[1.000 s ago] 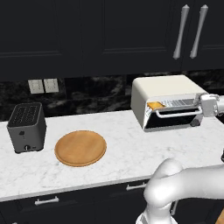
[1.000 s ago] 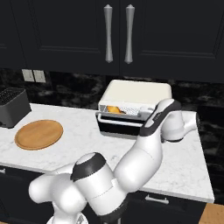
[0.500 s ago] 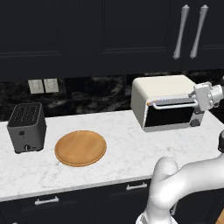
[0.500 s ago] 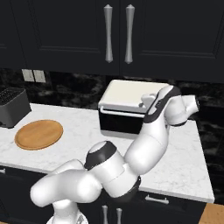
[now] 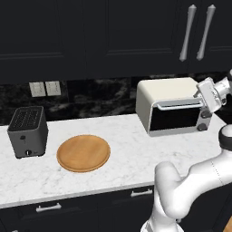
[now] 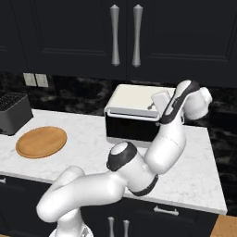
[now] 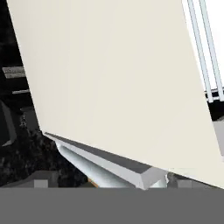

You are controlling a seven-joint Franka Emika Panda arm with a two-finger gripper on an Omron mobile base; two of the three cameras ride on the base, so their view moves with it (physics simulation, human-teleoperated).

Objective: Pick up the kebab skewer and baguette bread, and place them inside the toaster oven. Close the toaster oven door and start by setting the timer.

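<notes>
Since a second ago, we see the toaster oven door point(image 5: 176, 118) go from hanging open, with the golden bread showing on the rack, to standing shut against the toaster oven point(image 5: 164, 92), and the gripper point(image 5: 207, 94) has risen from the front of the oven to its upper right corner. We now see the door as a black glass panel in a white frame, upright, with its silver bar handle point(image 5: 179, 106) running along the top edge. Two dark knobs point(image 5: 204, 120) sit one above the other just right of the glass. The gripper hovers beside the oven's top right corner in the left base view; in the right base view it sits above the oven's roof point(image 6: 132, 97) near the right end. We cannot make out its fingers in these frames, though they appear released and spread wide, and we see nothing held between them. In the hand view we look along the cream roof panel point(image 7: 109, 83), tilted, with the silver handle point(image 7: 103, 168) below its edge.

The oven stands at the back of the white marble counter point(image 5: 122, 163). A round wooden plate point(image 5: 83, 152) lies bare toward the left, and a dark grey two-slot toaster point(image 5: 28, 131) stands just left of it. We cannot see the kebab skewer or the baguette bread through the dark glass.
</notes>
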